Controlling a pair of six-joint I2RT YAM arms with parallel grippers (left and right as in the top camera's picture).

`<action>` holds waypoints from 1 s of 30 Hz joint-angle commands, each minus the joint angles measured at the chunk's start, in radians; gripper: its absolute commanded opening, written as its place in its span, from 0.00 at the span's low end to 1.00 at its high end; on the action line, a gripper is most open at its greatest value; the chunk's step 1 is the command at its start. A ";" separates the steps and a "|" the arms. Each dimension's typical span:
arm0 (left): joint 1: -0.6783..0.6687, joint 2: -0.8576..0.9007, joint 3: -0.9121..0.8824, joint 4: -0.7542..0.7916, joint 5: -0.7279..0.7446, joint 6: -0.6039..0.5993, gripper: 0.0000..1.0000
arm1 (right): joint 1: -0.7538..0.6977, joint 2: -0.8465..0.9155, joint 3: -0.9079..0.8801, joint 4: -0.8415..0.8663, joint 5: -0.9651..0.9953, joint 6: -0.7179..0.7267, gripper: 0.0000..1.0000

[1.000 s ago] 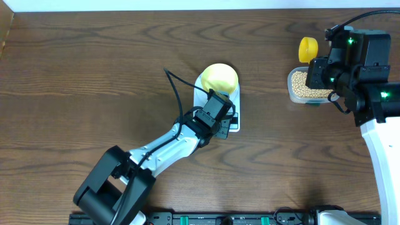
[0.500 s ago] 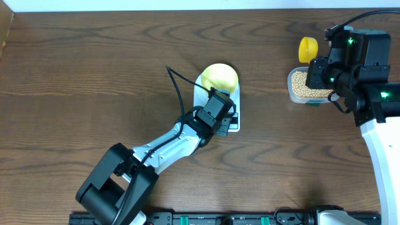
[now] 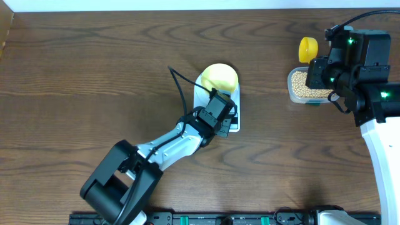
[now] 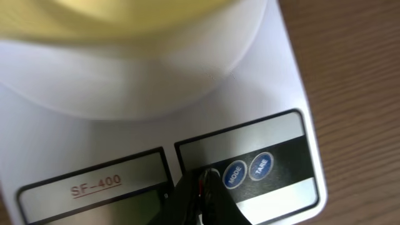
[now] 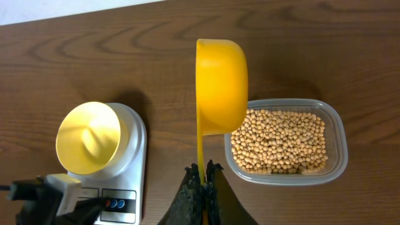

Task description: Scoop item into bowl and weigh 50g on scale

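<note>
A dark wooden table [image 3: 94, 75] with a strong grain lies under everything. On it, near the middle, sits the white flat kitchen scale [image 3: 199, 94]. Well off to the right is the clear rectangular plastic tub [image 5: 337, 131].

The small round pale yellow bowl [image 3: 219, 77] stands on the far end of the scale's platform and looks empty. The bright yellow handled scoop [image 5: 220, 87] hangs by the tub's far left corner. My right claw [image 5: 203, 181] is clamped tight on its thin handle. I cannot see into the scoop's cup from here.

My left claw [image 4: 203, 187] has its fingers pinched together on nothing, and their tip is down at the scale's front panel. It sits just left of the blue MODE button [image 4: 234, 174], with the blue TARE button [image 4: 261, 165] one place further right. I cannot tell whether the tip touches the panel.

The tan round beans [image 5: 278, 140] all lie in the tub — none in the bowl.

I judge this step to be switching on the scale with the bowl aboard. To do it well I should stay at the power button left of MODE and press straight down, lightly, so the scale does not slide or the bowl rock. The display shows no readable digits — I would confirm zero before any scooping.
</note>
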 commanded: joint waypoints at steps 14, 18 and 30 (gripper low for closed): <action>-0.002 0.032 -0.002 0.002 -0.020 0.013 0.07 | 0.000 0.005 0.004 0.000 0.008 -0.014 0.01; -0.002 0.041 -0.002 -0.013 -0.020 0.013 0.07 | 0.000 0.005 0.004 -0.005 0.008 -0.014 0.01; -0.002 0.072 -0.002 -0.035 -0.020 -0.003 0.07 | 0.000 0.005 0.004 -0.006 0.008 -0.014 0.01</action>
